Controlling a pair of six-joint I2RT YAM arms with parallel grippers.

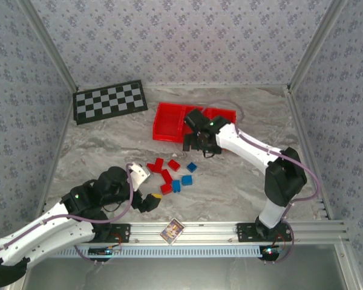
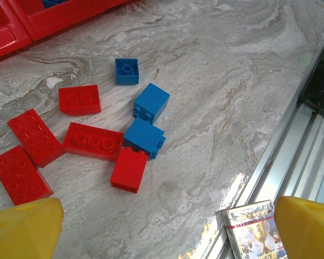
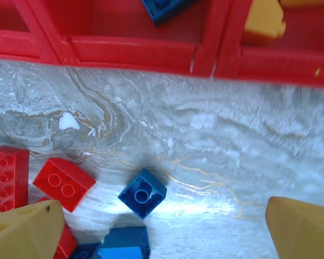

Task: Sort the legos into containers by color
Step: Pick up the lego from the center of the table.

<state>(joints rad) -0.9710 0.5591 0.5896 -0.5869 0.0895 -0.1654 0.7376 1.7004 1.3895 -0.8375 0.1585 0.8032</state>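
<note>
Loose red and blue plastic building bricks [image 2: 92, 141] lie clustered on the grey marbled table [image 2: 232, 81]. In the right wrist view, one blue brick [image 3: 164, 8] sits in the middle compartment of the long bright red plastic tray [image 3: 129, 54] and an orange-yellow brick [image 3: 263, 21] in the compartment to its right. The right gripper [image 3: 164, 226] hangs near the tray's front wall with its yellow fingers spread wide and empty, and the left gripper [image 2: 164, 232] hovers, equally spread, near the cluster beside a small printed card [image 2: 254, 229].
</note>
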